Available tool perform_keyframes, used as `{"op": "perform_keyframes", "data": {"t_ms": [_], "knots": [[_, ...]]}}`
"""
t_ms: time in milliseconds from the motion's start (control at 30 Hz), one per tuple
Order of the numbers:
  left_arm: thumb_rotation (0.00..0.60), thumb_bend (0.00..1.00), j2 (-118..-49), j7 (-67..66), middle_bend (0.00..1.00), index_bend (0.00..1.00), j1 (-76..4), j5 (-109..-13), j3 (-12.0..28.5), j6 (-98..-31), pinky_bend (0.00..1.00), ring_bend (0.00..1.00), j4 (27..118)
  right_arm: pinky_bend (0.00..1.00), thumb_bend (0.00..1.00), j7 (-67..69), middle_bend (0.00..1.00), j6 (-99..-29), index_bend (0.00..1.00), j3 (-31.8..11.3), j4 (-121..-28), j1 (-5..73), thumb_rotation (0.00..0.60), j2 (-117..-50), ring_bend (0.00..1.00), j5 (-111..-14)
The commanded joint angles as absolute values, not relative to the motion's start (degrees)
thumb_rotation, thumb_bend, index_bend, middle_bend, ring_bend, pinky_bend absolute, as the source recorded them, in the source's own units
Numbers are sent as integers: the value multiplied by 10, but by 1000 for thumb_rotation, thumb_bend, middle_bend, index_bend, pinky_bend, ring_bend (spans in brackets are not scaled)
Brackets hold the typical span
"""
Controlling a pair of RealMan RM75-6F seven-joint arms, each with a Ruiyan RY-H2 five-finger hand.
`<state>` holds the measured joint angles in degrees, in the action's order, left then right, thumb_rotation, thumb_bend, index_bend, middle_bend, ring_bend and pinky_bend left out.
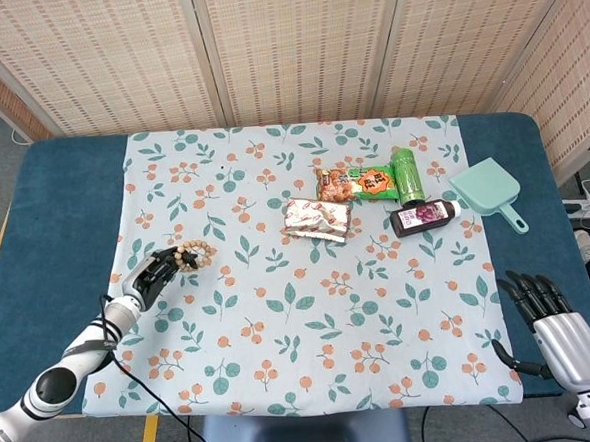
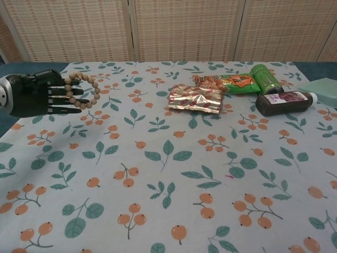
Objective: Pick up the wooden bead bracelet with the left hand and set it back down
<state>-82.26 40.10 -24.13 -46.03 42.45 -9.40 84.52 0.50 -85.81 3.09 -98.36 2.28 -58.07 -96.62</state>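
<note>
Bracelet [image 2: 84,90]: looped over the fingertips of my left hand [image 2: 39,94], ring hanging toward the tabletop's [image 1: 53,196] middle | hold: fingers hooked through it, well clear of the cloth [image 2: 174,174] | right hand [image 1: 549,316]: idle, fingers apart, far off | next: lower, let go

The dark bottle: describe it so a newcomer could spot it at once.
On the floral tablecloth, look to the far right cluster of snacks. The dark bottle lies on its side just below the green can, beside the teal dustpan; its purple label and white cap mark it out.
</note>
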Motion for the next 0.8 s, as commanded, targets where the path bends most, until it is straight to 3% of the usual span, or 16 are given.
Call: {"op": "perform_keyframes", "data": {"t_ms": [33,133,267,400,467,600,800], "knots": [[557,1000,-818,400,543,517,-242,-468,420,-84,0,168,850,0,321,5,0,-858,0,31,-984,23,310,-581,0,-966],[600,1000,-816,401,540,498,-241,-472,422,-76,0,167,855,0,321,7,0,-859,0,31,-984,22,309,-580,0,-966],[515,979,-821,398,528,466,-232,-486,427,-88,0,166,865,0,321,9,0,-861,0,30,-983,22,311,-580,0,-966],[430,680,-828,400,526,451,-222,-500,433,-95,0,165,869,0,321,9,0,-861,0,31,-983,22,311,-579,0,-967],[401,583,-830,405,526,450,-220,-502,435,-96,0,166,869,0,320,9,0,-861,0,31,-983,22,310,-579,0,-968],[354,500,-833,414,526,473,-217,-500,436,-104,0,166,869,0,321,9,0,-861,0,32,-983,22,310,-579,0,-969],[353,465,-829,421,536,523,-222,-498,426,-107,0,171,870,0,321,8,0,-861,0,32,-984,22,309,-579,0,-970]]}}
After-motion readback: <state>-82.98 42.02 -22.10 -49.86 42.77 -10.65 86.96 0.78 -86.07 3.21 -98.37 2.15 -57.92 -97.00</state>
